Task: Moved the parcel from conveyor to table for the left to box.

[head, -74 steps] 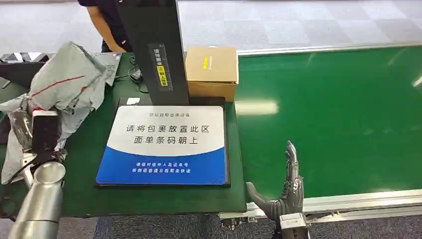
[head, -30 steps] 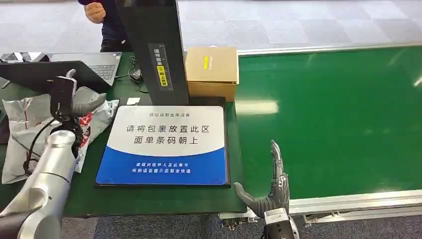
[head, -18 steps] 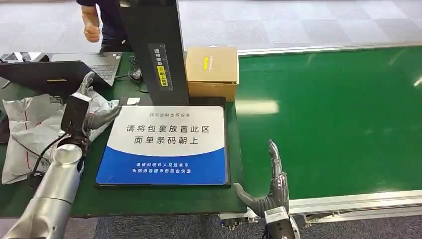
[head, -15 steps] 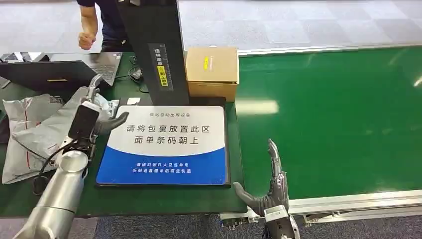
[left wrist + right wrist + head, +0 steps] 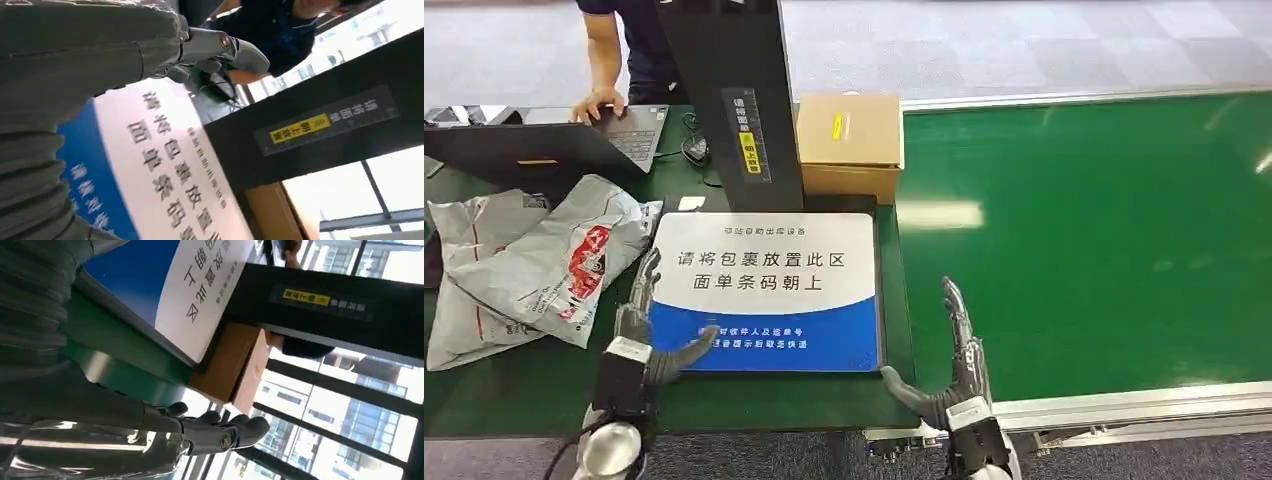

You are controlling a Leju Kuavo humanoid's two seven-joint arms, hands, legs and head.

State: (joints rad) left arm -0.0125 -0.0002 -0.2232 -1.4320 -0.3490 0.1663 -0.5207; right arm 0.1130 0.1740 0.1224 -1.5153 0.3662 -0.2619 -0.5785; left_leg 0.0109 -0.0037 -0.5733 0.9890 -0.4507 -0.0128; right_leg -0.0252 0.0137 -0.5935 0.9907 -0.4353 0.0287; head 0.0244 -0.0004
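Grey plastic mailer parcel w/ red print lay flat on green-topped bench, left of blue-and-white placard w/ Chinese text, its corner just beside placard's edge. It overlapped a second grey mailer bag further left.

Left hand low at bench's near edge, over placard's blue near-left corner; fingers apart, straight, pointing away from robot, thumb out toward placard. Held nothing, not touching parcel. Left wrist view: grey thumb tip above placard, nothing in grasp.

Right hand at near edge between bench & green conveyor belt; fingers apart, extended upward, thumb out to the left. Empty. Right wrist view: dark fingers loose, nothing between them.

Brown cardboard box at far side of bench, beside black upright scanner post w/ yellow label, against belt edge. Person behind bench, one hand on open laptop.
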